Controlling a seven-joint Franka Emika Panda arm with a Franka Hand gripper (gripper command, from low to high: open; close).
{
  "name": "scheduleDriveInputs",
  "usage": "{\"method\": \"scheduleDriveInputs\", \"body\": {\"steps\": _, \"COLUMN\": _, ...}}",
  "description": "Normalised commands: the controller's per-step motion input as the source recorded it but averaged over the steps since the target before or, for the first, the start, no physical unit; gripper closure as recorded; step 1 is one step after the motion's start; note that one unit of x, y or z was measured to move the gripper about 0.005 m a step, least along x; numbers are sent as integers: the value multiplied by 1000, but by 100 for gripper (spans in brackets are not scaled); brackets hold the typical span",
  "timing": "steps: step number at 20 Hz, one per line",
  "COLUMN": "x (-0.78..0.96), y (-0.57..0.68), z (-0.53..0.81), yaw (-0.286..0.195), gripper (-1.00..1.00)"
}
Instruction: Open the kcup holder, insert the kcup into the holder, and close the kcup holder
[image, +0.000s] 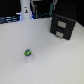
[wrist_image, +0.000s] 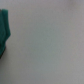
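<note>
The kcup holder (image: 62, 25) stood at the far right of the exterior view, a black boxy unit with grey rectangular marks on its front, and its drawer looked shut, so the first step of the task seemed not yet done. Its front faced toward the near left of that view, which I judged to be the direction a pull would have to run. The kcup (image: 28, 53) stood upright on the white table (image: 55, 60), near and to the left, well apart from the holder, its green and dark top turned up.

The arm showed as a blurred white form at the top of the exterior view, left of centre, so the holder lay to the right of it across the table. The fingers showed at the top middle there. The wrist view gave only pale blur with a teal shape (wrist_image: 4, 31) at one edge, which I could not identify. Whether the fingers were spread or pressed together, I cannot tell.
</note>
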Motion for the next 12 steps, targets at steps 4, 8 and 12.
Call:
{"method": "scheduleDriveInputs", "body": {"steps": 4, "x": -199, "y": 385, "z": 83, "yaw": -145, "gripper": -100}}
{"method": "scheduleDriveInputs", "body": {"steps": 8, "x": -304, "y": 537, "z": 43, "yaw": -190, "gripper": -100}}
{"method": "scheduleDriveInputs", "body": {"steps": 12, "x": -346, "y": 578, "z": 12, "yaw": -190, "gripper": -100}}
